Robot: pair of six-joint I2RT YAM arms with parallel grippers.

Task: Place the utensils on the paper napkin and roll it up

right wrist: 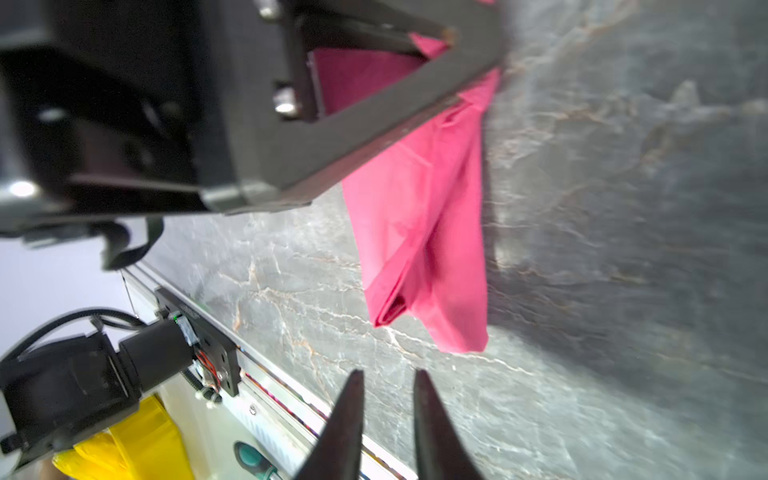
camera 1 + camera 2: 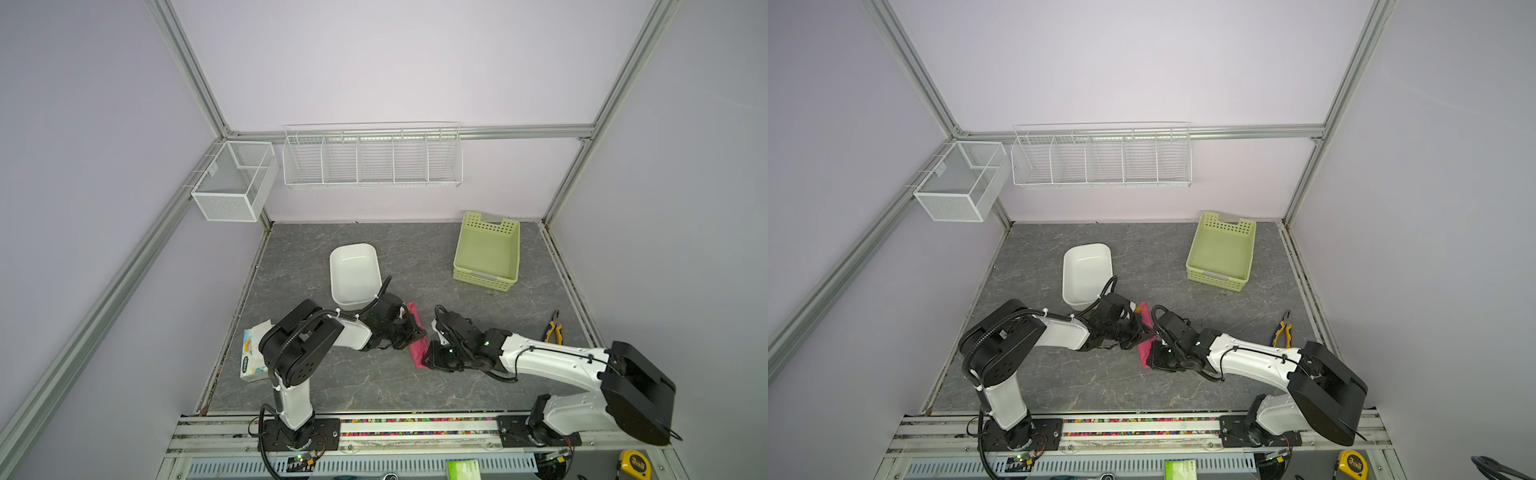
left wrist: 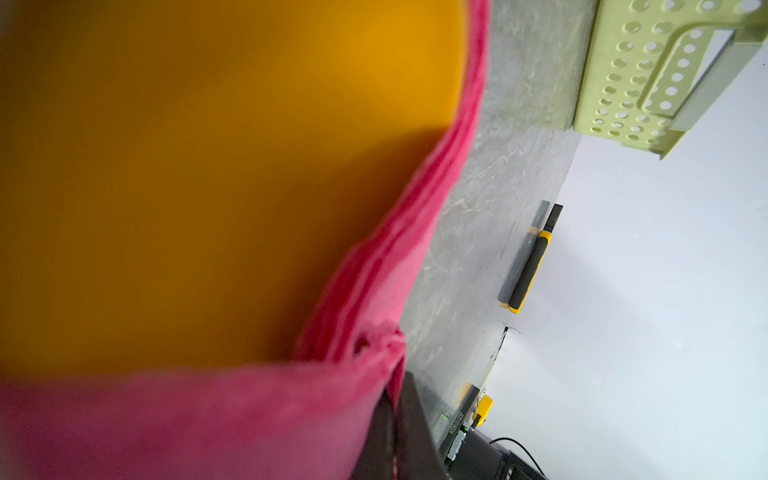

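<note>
Left pincer (image 2: 420, 332): shut tight on the rolled napkin's (image 1: 419, 232) middle.
Right pincer (image 1: 388, 374): slightly parted, empty, near the roll's end.
Napkin: frame centre in both top views, on the desk (image 2: 374, 382).
Utensils (image 3: 208, 166): orange, wrapped inside.

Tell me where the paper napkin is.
In both top views the paper napkin is mid-table, pinched by the left gripper, right gripper beside it, near the white tub's front corner.

Marbled tabletop (image 2: 332, 386) bears tub (image 2: 354, 272), basket (image 2: 486, 249), pliers (image 2: 553, 330), tissue box (image 2: 251, 361), pink napkin (image 2: 417, 351).
</note>
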